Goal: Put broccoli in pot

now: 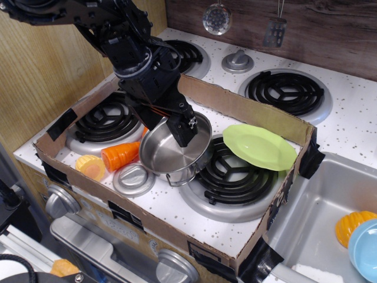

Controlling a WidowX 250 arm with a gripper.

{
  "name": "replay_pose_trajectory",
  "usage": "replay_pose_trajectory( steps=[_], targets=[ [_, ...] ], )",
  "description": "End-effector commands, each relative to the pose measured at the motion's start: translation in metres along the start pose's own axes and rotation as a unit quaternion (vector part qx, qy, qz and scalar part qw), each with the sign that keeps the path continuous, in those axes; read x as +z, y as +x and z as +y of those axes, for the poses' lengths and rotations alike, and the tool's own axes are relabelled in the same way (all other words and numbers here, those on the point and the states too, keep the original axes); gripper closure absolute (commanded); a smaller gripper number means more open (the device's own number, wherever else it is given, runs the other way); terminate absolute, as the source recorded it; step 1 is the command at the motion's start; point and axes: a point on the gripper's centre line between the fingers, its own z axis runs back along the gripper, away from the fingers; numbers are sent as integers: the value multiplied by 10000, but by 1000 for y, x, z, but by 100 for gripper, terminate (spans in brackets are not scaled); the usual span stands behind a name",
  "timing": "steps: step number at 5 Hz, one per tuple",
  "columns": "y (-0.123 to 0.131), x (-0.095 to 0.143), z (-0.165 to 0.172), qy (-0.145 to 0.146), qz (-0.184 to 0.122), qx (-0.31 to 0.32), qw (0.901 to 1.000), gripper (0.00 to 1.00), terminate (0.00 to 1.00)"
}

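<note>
Steel pot (171,154) sits tilted at the burner's (232,174) edge, the gripper (184,131) hanging over it, jaws wide open. No broccoli shows; a blind release could miss or tip the pot.

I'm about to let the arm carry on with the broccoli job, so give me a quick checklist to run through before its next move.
1. Broccoli located: cannot tell. None shows anywhere in this view; the arm may hide it.
2. Pincer grip: open. It hangs over the pot, and its jaws are wide apart.
3. Pot open: ok. No lid lies on it.
4. Pot free inside: ok. The part that shows is bare steel.
5. Pot seated flat: cannot tell. It sits at a burner's edge.
6. Neighbours: ok. The orange carrot lies close at the pot's left and the green plate rests to its right, neither over the opening.
</note>
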Motion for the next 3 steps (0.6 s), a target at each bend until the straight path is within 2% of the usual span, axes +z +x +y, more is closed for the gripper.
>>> replay_pose_trajectory(
  steps=[1, 3],
  targets=[
    [0, 0, 0, 0, 0, 0, 10000, 0, 0],
    [5, 4, 30, -46, 111, 367, 9993, 0, 0]
  ],
)
